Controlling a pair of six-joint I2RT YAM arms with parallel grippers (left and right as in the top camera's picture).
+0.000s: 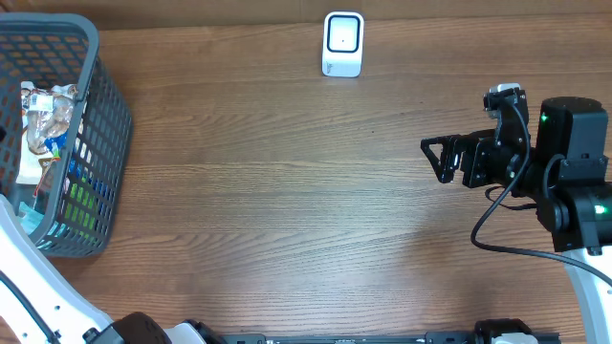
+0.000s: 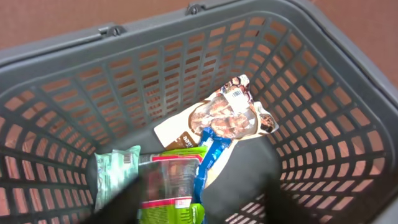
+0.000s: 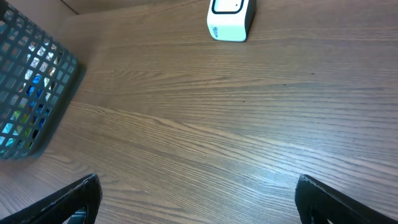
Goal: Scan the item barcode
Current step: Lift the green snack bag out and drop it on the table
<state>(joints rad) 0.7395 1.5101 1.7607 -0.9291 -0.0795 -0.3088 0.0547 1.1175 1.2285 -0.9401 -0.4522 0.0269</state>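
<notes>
**Left hand above the basket, choosing something to scan**

The left hand [image 2: 196, 202] hangs above the grey basket [image 1: 105, 115]. Its fingers are blurred but stand apart on either side of a clear packet [image 2: 171, 186] with a red and green label, and as far as I can see nothing is clamped; I'd guess it is lined up to close on that packet. A green-and-white pouch [image 2: 115, 165] lies just beside the packet, and a brown snack packet [image 2: 230, 118] lies flat farther up the basket floor. So the goods to scan are all in the basket, at the left edge of the surface [image 1: 287, 191]. Across the bare wood the right hand [image 1: 432, 160] waits wide apart and empty, probably to stay out of the way. The white scanner [image 1: 343, 44] stands at the back edge, well apart from the basket, so whatever is picked will have to be carried over and its barcode turned to it.
</notes>
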